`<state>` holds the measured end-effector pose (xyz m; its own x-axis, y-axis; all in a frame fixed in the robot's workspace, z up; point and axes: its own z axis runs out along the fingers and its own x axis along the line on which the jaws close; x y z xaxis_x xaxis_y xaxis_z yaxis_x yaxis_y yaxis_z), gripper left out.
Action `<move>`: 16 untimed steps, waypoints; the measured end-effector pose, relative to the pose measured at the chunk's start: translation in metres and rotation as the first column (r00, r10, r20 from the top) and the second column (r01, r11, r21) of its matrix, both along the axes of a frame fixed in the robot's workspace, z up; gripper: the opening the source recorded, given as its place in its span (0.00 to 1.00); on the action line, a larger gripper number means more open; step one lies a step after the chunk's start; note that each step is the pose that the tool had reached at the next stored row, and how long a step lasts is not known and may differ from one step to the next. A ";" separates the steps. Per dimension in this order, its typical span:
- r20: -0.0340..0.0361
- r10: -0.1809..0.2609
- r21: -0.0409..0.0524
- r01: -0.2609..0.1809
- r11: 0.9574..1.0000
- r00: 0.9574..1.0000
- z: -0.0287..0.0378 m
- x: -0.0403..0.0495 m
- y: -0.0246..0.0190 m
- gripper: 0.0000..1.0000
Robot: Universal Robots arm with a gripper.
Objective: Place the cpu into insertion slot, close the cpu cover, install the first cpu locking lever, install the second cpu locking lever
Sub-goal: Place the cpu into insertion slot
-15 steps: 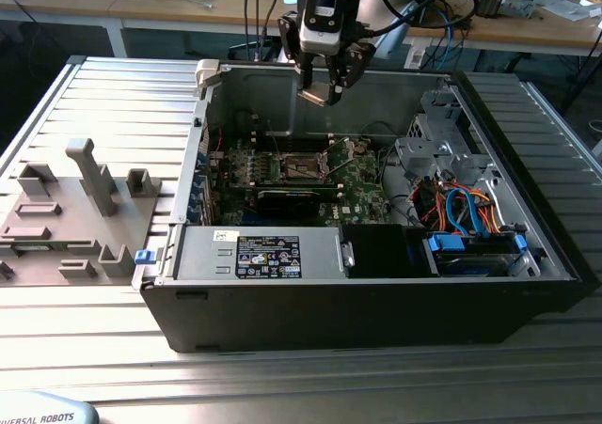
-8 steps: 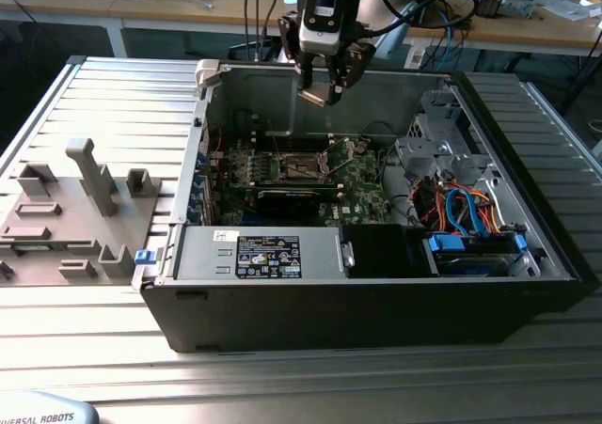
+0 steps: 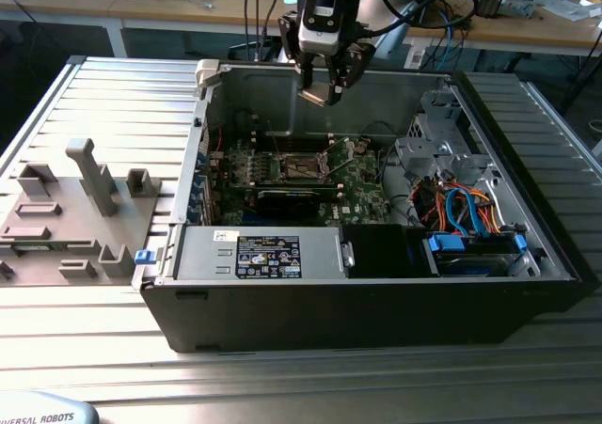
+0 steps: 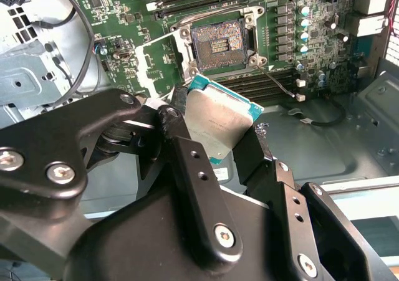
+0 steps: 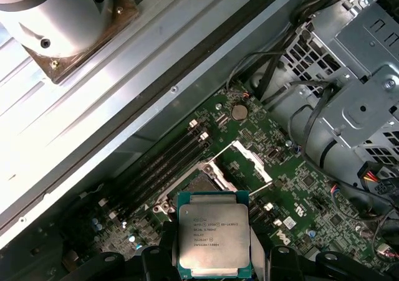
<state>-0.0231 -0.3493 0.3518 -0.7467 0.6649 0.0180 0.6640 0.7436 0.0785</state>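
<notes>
Fixtures come first at the exterior view's left: we count one grey tray (image 3: 150, 219) with one tall post (image 3: 87, 165) and a handful of low blocks on it, sitting on the ribbed metal table (image 3: 282, 368). Just beside it is one open computer case (image 3: 376, 311), lying on its side. Along its near wall there's one silver power supply (image 3: 268, 255) with two labels.

Further in lies one green board (image 3: 362, 189), and on it one insertion slot (image 3: 303, 168). The slot is bare, and its contact field shows plainly in the second wrist view (image 4: 218, 44). One cpu cover (image 5: 254, 162) is swung up and open next to the slot in the first wrist view, with the board visible through its window. We also spot one thin wire lever (image 4: 277, 81) sticking out from a slot corner and one round coin battery (image 5: 239, 111).

Above the case's far wall hangs the one gripper (image 3: 326, 84). Its two fingers (image 4: 181, 131) are clamped onto opposite edges of the one cpu (image 3: 314, 96). The chip is up in the air, well apart from the slot and tilted in the second wrist view (image 4: 221, 116). Its metal top faces the first wrist view (image 5: 214, 231).

Off at the exterior view's right, one bundle of blue and orange cables (image 3: 466, 208) fills the case's corner.
</notes>
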 end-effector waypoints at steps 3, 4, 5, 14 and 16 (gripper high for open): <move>0.000 -0.003 0.000 0.003 1.000 1.000 0.0000 0.0000 0.0000 0.54; 0.000 -0.004 0.000 0.004 1.000 1.000 0.0000 0.0000 0.0000 0.54; 0.000 -0.005 0.000 0.005 1.000 1.000 0.0000 0.0000 0.0000 0.54; 0.000 -0.012 0.000 0.012 1.000 1.000 -0.0001 0.0000 0.0000 0.54; 0.000 -0.013 0.000 0.013 1.000 1.000 -0.0001 0.0000 0.0000 0.54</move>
<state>-0.0231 -0.3493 0.3517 -0.7378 0.6748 0.0181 0.6738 0.7347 0.0785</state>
